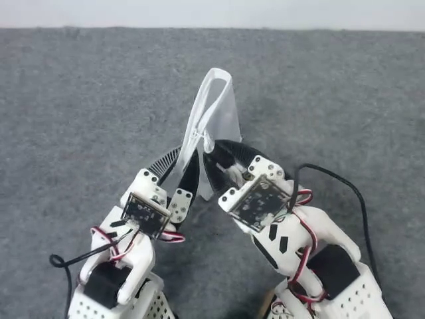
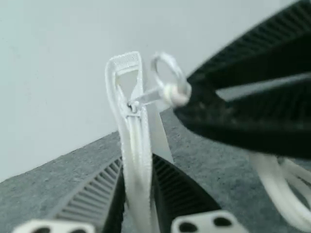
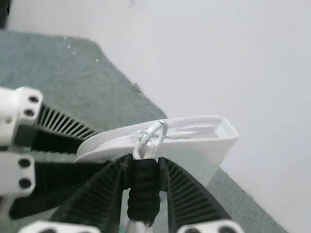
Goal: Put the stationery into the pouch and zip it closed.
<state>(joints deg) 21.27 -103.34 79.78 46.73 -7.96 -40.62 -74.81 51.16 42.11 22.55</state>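
Item 1: my left pincer (image 1: 187,153), near left, clenched on the zipper edge of the pouch (image 1: 216,100).
Item 2: my right pincer (image 1: 210,150), near right, just beside the first, grasping the zipper pull ring (image 2: 165,73).
Item 3: pouch, white, translucent, upright between both pincers, rising towards the far side over the grey table (image 1: 80,100). Contents: cannot tell.

The pouch (image 1: 216,109) stands upright over the middle of the worktop (image 1: 73,113), between the two arms. The left arm's jaws, at the near left, clamp its zip edge from both sides. The right arm's jaws, just beside them at the near right, pinch the zip pull (image 2: 167,83) farther along that edge. A wall (image 1: 199,12) runs behind the worktop.
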